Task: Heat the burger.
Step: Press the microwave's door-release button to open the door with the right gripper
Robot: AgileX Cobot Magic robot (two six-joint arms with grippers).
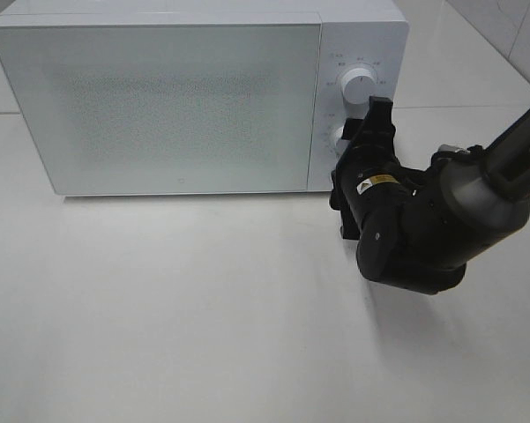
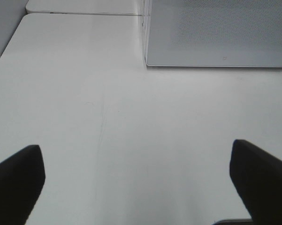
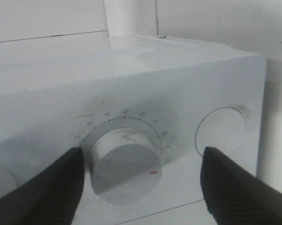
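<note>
White boxy microwave, door shut, at far edge of the tabletop, my right tool open astride its lower round white dial, my left tool open

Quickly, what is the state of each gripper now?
Left gripper: open, holding nothing.
Right gripper: open, one finger on each side of the microwave knob, holding nothing.

High view: off the arms, above the front; looks steeply down on table and microwave; middling distance
Left wrist: low over the table; faces forward past the left fingers; microwave corner far beyond them
Right wrist: close to the panel; dial between the right fingers
Shared: microwave in all three; table in high and left views
</note>
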